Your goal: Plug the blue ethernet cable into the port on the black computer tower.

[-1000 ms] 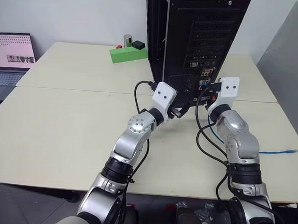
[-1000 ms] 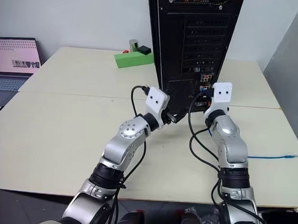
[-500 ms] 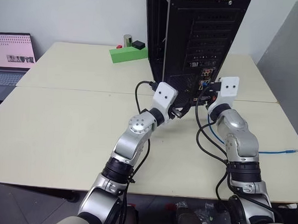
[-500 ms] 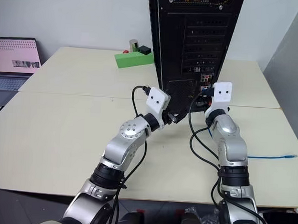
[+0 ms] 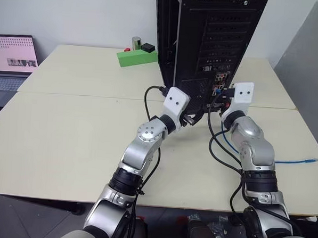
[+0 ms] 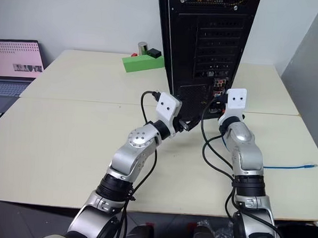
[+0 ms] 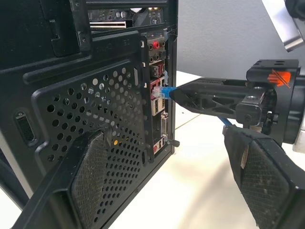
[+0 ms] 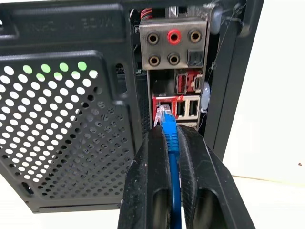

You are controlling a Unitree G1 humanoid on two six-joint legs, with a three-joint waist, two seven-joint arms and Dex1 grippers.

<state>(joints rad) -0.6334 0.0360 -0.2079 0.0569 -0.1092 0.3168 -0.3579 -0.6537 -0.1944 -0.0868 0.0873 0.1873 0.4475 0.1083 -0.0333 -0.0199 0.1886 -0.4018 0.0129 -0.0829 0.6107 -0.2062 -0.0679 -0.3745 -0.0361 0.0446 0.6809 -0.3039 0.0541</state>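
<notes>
1. Head views: the black computer tower (image 5: 205, 41) stands upright at the far middle of the table (image 5: 62, 130), its rear panel facing the robot. Both arms reach to the lower part of that panel. Compared with a second ago, nothing on the table has shifted; both arms sit where they were, apart from a very slight change in how the right forearm lies. The blue ethernet cable (image 5: 290, 161) trails from the right gripper (image 5: 220, 99) down across the table toward the right edge, its free plug (image 6: 307, 165) lying near that edge as before. A green box (image 5: 136, 57) with small items beside it rests by the far edge, left of the tower, and a laptop (image 5: 12, 60) sits off the table's left side.

2. Left wrist view: the left gripper (image 7: 167, 181) has its fingers (image 7: 95, 181) spread wide, one pad in front of the tower's perforated grille, the other out to the side over the table, holding nothing. Beyond them the right gripper reaches in level toward the connector strip, with the blue plug (image 7: 163, 91) at its tip right at the sockets.

3. Right wrist view: the right gripper's fingers (image 8: 152, 191) are pressed together on the blue cable just behind its clear plug (image 8: 164, 116). The plug's tip sits at the mouth of the port (image 8: 164, 106) in the red-framed block, below the round audio jacks (image 8: 174, 46). Whether it is seated I cannot tell.
</notes>
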